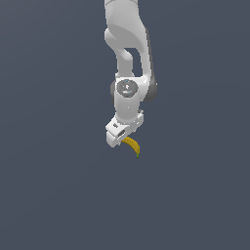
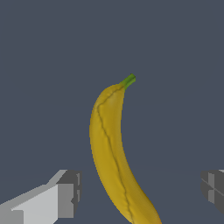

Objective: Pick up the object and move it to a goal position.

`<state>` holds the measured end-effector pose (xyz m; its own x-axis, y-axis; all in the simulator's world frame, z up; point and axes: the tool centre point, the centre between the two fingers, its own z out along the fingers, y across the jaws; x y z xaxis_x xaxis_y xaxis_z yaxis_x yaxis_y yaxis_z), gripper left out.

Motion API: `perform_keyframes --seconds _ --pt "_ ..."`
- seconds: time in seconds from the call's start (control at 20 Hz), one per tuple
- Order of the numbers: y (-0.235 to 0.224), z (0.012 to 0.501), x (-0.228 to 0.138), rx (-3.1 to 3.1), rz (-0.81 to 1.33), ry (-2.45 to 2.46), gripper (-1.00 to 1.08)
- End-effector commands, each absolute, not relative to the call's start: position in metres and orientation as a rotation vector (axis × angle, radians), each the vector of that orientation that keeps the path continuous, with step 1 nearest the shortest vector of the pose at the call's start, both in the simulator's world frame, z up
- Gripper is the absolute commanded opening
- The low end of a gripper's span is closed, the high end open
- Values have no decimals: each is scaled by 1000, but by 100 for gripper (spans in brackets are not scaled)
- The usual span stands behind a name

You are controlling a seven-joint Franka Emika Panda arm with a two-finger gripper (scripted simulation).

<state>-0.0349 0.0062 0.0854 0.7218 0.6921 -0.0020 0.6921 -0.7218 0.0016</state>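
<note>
Yellow banana between spread pincer fingers; untouched

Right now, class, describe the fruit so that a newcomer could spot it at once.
Find the white robot arm hanging against the plain grey background. Follow it down to its pincer; the banana lies just beneath it. It is the only yellow thing in the scene: small, curved, with a green stem tip, and between the open fingers in the wrist view.

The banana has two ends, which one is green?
The stem tip, the end farthest from the gripper. The rest of the banana is yellow; its other end runs out of the wrist view.
</note>
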Motion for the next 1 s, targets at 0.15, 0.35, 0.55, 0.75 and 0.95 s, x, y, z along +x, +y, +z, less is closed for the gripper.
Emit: perform_keyframes --seconds 0.15,0.35,0.55,0.75,0.95 --pt "7 75 -41 2850 -1 1318 100" --pt "7 71 -44 2822 0 1379 100" --pt "8 69 -45 2810 0 1405 100" --pt "8 68 -45 2813 -1 1399 100" --pt "8 57 -45 2812 -1 1401 100"
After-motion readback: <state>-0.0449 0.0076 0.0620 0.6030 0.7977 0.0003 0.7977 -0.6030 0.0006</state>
